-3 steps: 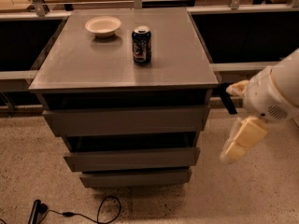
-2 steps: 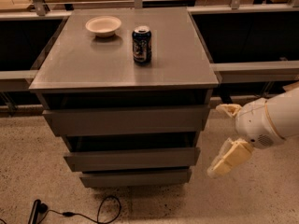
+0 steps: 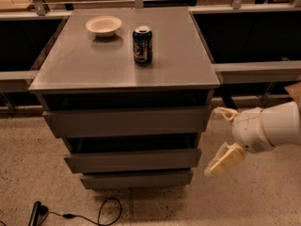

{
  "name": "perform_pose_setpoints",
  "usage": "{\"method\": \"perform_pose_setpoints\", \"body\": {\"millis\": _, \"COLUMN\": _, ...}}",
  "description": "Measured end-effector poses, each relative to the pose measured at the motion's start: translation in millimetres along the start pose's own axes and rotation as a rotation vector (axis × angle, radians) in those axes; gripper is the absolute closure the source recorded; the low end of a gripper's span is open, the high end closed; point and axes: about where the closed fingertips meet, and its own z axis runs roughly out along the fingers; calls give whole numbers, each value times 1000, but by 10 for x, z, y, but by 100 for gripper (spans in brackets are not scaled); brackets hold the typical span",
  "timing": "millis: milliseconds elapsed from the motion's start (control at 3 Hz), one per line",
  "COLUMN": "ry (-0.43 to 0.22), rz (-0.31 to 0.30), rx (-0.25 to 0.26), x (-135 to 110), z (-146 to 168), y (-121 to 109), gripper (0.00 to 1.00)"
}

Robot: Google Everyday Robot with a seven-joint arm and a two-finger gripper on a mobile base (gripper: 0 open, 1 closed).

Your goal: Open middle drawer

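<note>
Speckled flooring [image 3: 263, 197] runs under a grey cabinet whose flat top surface [image 3: 94, 65] carries a pale bowl [image 3: 104, 25] near the back and a dark drinks can [image 3: 142, 44] just right of it, the two apart. Below the top sit three plain drawer fronts: the top drawer [image 3: 127, 121], the middle drawer [image 3: 134, 160] beneath it, and the lowest drawer [image 3: 136, 178] close to the floor. As far as I can judge, the task has barely begun. The middle drawer's front stands roughly in step with its neighbours, with only a dark gap above it, and nothing is touching it. The whole pull is left to do, as is finding a hold on a front with no handle. The gripper [image 3: 215, 140] hangs off the cabinet's right side, near the level of the middle drawer but clear of it. Its two cream fingers [image 3: 226, 159] are spread wide and hold nothing, one pointing up-left, the other down-left. The white arm [image 3: 270, 126] reaches in from the right edge, with the wrist turned towards the cabinet. A black cable [image 3: 70, 214] lies on the floor in front.
</note>
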Motion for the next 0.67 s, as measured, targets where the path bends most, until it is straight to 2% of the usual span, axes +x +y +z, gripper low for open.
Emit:
{"method": "perform_pose_setpoints", "body": {"millis": 333, "ry": -34, "rz": -67, "rx": -48, "x": 342, "z": 683, "y": 122, "gripper": 0}}
{"method": "perform_pose_setpoints", "body": {"millis": 667, "ry": -35, "rz": -169, "rx": -47, "x": 583, "z": 1165, "y": 218, "gripper": 0}}
